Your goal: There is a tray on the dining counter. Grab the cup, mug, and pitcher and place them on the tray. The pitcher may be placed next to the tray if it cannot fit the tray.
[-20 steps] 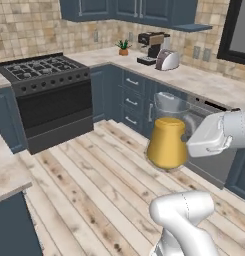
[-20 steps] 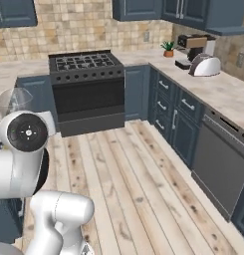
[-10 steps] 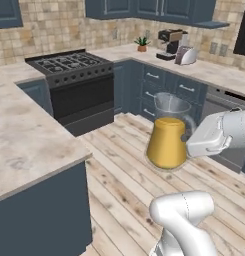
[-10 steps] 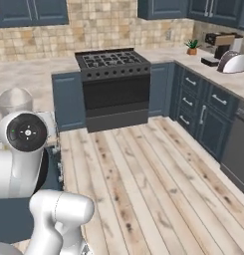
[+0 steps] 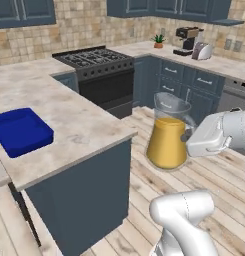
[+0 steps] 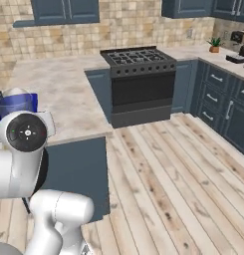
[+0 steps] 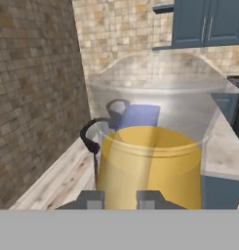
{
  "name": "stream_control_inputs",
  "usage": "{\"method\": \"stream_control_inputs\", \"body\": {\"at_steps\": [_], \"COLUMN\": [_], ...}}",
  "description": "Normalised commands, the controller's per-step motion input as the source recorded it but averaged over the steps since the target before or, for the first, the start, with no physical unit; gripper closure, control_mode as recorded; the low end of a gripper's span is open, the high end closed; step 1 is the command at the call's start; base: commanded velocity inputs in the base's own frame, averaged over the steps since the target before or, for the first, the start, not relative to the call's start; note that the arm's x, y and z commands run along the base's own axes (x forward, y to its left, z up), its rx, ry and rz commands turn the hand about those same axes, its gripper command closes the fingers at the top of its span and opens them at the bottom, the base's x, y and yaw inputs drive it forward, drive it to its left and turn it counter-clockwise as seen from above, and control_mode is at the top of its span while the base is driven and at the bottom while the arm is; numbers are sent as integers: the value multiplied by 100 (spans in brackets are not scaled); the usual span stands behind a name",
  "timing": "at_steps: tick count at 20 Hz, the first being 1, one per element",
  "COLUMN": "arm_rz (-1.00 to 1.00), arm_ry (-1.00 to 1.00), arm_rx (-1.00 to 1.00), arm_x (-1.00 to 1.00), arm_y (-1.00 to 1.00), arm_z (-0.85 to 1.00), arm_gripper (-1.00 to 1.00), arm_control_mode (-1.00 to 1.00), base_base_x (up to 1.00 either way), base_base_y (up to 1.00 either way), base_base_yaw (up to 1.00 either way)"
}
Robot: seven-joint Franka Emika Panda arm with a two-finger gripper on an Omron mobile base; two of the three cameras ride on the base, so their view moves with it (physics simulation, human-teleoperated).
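The claw [image 5: 190, 136] is clamped on the pitcher [image 5: 167, 132], which hangs upright above the wooden floor at centre right of the left base view, presumably kept level so the orange liquid stays in. The blue tray [image 5: 19, 131] lies at the left on the dining worktop [image 5: 86, 122], well apart from the pitcher, awaiting delivery.

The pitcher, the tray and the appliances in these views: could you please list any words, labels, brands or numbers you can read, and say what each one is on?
None can be read.
The pitcher, shut in the tool, is plain glass with no label.
The tray is plain blue.
The coffee machine and the stove show no legible marks; any there would be too small to read.
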Motion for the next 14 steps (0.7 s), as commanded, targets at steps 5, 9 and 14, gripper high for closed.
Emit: {"method": "stream_control_inputs", "body": {"at_steps": [5,9,14], "arm_rz": [0,0,0], "arm_ry": [0,0,0], "arm_rx": [0,0,0], "arm_x": [0,0,0], "arm_y": [0,0,0], "arm_z": [0,0,0], "arm_gripper": [100,100,100], "arm_control_mode": [100,100,100], "base_base_x": [-40,-36,2], "base_base_y": [93,77,44], "base_base_yaw": [-3,-13,-10]}}
